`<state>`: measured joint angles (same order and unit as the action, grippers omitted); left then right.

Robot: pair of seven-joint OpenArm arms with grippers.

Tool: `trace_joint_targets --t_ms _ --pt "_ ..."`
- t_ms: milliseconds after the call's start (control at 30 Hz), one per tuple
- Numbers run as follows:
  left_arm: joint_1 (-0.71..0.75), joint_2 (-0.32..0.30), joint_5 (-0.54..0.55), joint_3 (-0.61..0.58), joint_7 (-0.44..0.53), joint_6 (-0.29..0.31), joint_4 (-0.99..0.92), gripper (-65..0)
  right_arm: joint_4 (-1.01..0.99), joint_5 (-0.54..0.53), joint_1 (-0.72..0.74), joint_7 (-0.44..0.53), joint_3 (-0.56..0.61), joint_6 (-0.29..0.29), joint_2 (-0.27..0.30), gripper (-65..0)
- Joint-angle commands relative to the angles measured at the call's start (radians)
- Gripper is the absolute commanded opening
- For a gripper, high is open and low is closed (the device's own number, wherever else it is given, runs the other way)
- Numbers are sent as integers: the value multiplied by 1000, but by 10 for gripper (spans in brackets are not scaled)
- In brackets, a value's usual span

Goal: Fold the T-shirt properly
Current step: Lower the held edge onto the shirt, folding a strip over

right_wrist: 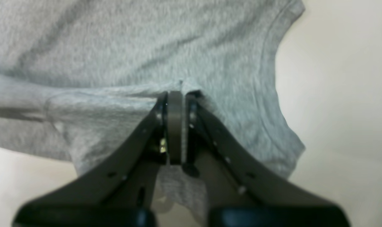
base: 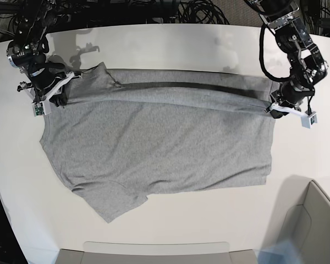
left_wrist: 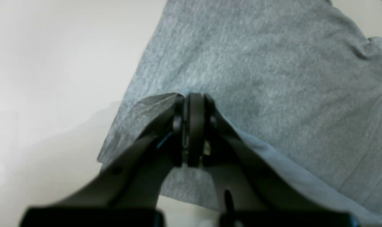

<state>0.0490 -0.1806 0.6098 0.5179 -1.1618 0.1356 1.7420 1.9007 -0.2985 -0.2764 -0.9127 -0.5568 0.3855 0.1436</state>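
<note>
The heather grey T-shirt lies spread across the white table, plain side up, with its far long edge lifted into a taut ridge between both arms. My left gripper is shut on a pinch of the T-shirt at the right end of that ridge; in the base view this left gripper sits at the T-shirt's right edge. At the left end my right gripper is shut on the T-shirt near a sleeve, and in the base view the right gripper is by the T-shirt's upper left corner.
The white table shows bare strips beyond the T-shirt at the back and front. A grey bin stands at the front right corner and a flat grey tray edge lies along the front. Cables hang behind the table.
</note>
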Motion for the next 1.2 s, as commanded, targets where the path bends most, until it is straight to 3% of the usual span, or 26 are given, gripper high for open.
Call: trace_joint_targets --t_ms 0,533,733,1033,1167 --pt "-33 -15 9 2 18 3 0 -650 12 -11 24 28 -4 -1 18 -650" --pt "-142 -17 9 0 21 5 -175 -650 -145 -11 162 28 1 0 54 -650" --pt "-154 -18 9 0 105 5 -258 -650 -235 -11 225 28 77 -1 95 -650" --pt "-160 -18 9 0 135 5 -273 -650 -301 -11 312 30 97 -1 95 -650" --pt "-160 -18 9 0 135 3 -271 -575 -303 -11 334 30 96 -3 97 -529"
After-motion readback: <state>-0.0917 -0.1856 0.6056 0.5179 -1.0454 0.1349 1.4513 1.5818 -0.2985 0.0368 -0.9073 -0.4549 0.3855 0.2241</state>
